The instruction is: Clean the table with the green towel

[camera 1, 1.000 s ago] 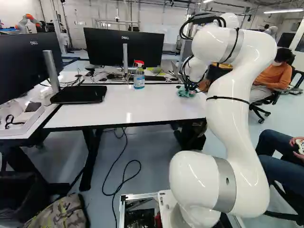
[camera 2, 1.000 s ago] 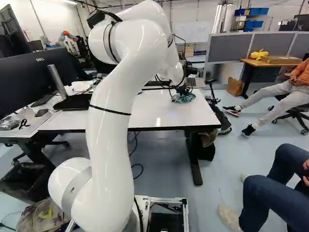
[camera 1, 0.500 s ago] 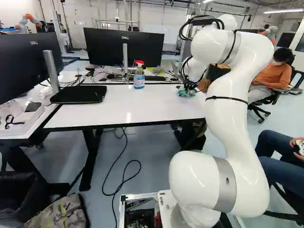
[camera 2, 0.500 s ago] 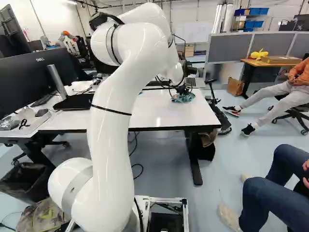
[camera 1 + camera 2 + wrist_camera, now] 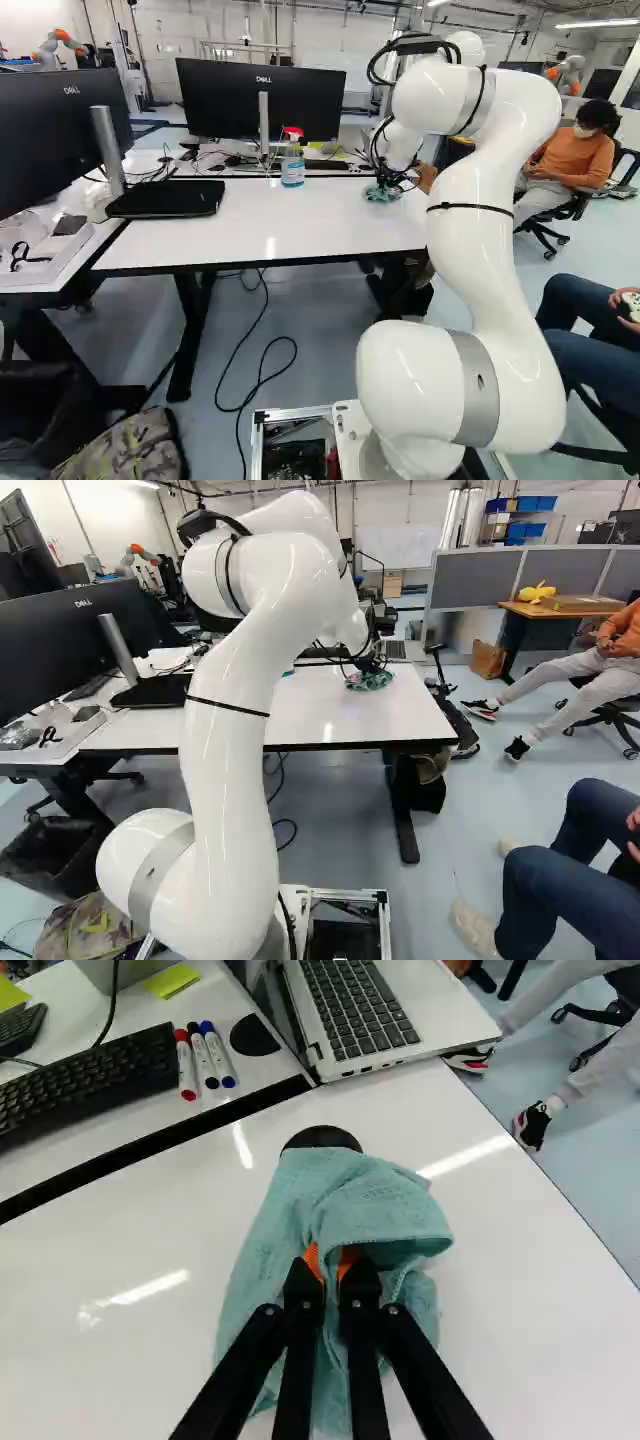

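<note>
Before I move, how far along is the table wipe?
Done: jaws shut on the green towel. In hand: the towel, bunched against the white table near the laptop. Left, probably: the stretch towards the spray bottle, though I can't tell what's already wiped.

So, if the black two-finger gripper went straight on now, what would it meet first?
Likely the glossy white tabletop, with the green cloth towel the gripper holds pressed between; gap unclear.

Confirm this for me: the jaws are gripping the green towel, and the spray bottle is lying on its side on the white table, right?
Not quite: the spray bottle stands upright on the white table, as the left base view shows. The rest is right: the gripper has its jaws shut on the green towel.
</note>
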